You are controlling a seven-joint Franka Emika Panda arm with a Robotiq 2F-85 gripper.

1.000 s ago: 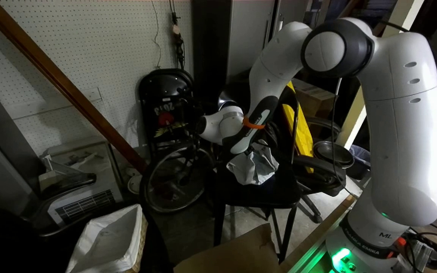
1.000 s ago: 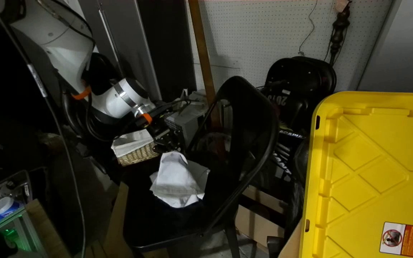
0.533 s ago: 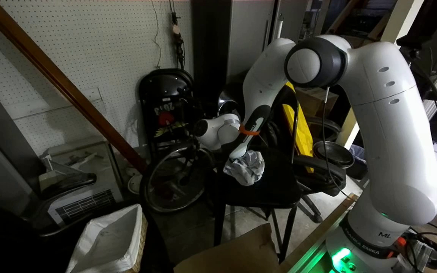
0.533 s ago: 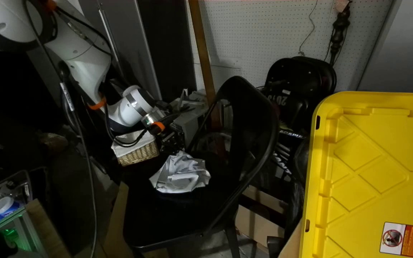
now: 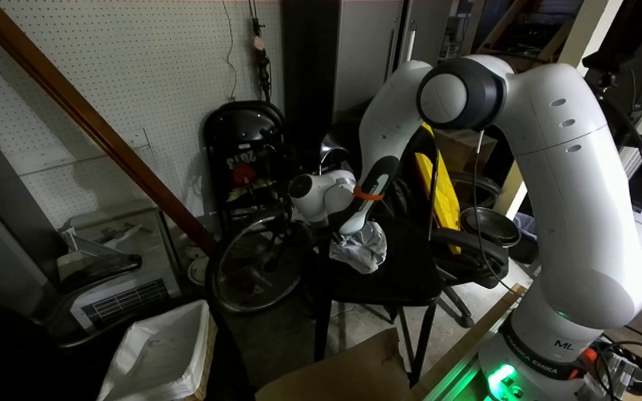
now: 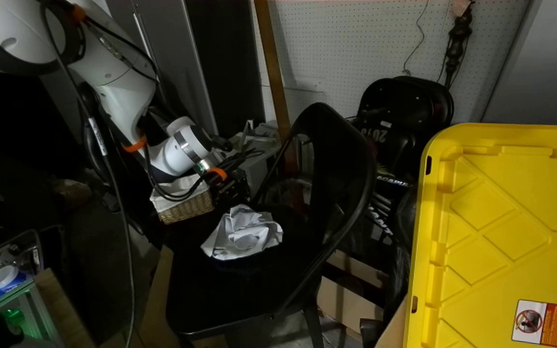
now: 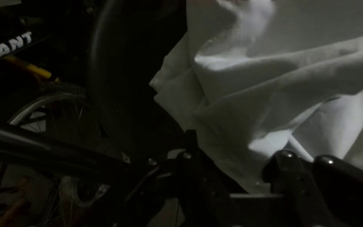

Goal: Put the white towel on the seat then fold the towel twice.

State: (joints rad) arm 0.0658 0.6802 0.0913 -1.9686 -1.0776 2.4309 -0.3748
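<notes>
Crumpled white towel (image 6: 244, 236), long axis unclear

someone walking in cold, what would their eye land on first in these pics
Probably the large ridged yellow plastic panel, filling the lower right of an exterior view. Next, likely the glossy white jointed robot arm, arching across the right half of an exterior view, with a glowing green light low on it. Then the crumpled white cloth towel, pale against the flat black chair seat it lies on.
</notes>
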